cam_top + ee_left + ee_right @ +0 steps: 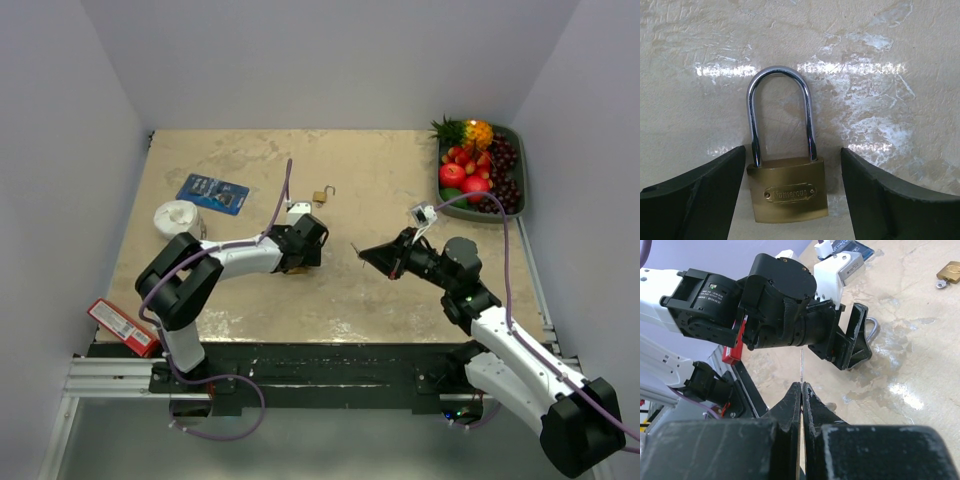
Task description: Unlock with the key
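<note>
Staging for the key insert, by the look of it. Got the brass padlock (790, 192) lying flat on the table (880, 75), sat right between the wide-spread jaws of the left gripper (792, 150). Just beside the body on one side, clear gap on the other, closed shackle pointing out past the tips. Probably bracketing it like that so as to clamp down and stop it skating once pushed on. Over on the right gripper (802, 387), pinching the key (801, 365) between pressed-together jaws, thin blade poking straight out ahead of the tips, aimed toward the left wrist but well apart from the lock. Can't see the keyhole anywhere, so no telling on alignment. Also spotted a second padlock (322, 196) beyond, shackle open, well clear of both sets of jaws.
</note>
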Motion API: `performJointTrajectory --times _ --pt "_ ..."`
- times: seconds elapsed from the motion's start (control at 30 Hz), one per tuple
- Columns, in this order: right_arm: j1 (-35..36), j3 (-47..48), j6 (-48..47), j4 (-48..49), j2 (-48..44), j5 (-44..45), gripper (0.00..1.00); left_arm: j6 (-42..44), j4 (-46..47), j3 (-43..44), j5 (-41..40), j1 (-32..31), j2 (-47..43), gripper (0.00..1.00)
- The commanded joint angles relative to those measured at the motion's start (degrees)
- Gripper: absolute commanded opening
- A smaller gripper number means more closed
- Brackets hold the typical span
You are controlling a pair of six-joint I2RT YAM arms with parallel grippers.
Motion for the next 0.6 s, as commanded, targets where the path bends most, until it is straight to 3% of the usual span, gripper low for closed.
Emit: performJointTrajectory --times 0.0,0.37,0.47,0.57 --pt "-0.4 -0.8 0.7 2.4 -1.0 -0.2 0.00 -1.6 -9.7 -4.7 3.2 -1.3 3.2 0.80" --pt "-0.3 -0.7 1.0 3.0 -0.4 -0.1 0.00 -2.8 -10.3 -6.8 3.7 -2.5 2.5 0.81" --pt "-0.3 -1.0 1.3 3.0 -0.7 -0.1 0.00 -2.5 -10.1 -7.0 3.2 -2.6 2.8 0.75" --pt "-0.4 -1.5 1.6 2.9 -1.2 0.2 0.00 -2.0 -9.8 -6.9 3.0 -2.6 3.6 0.61"
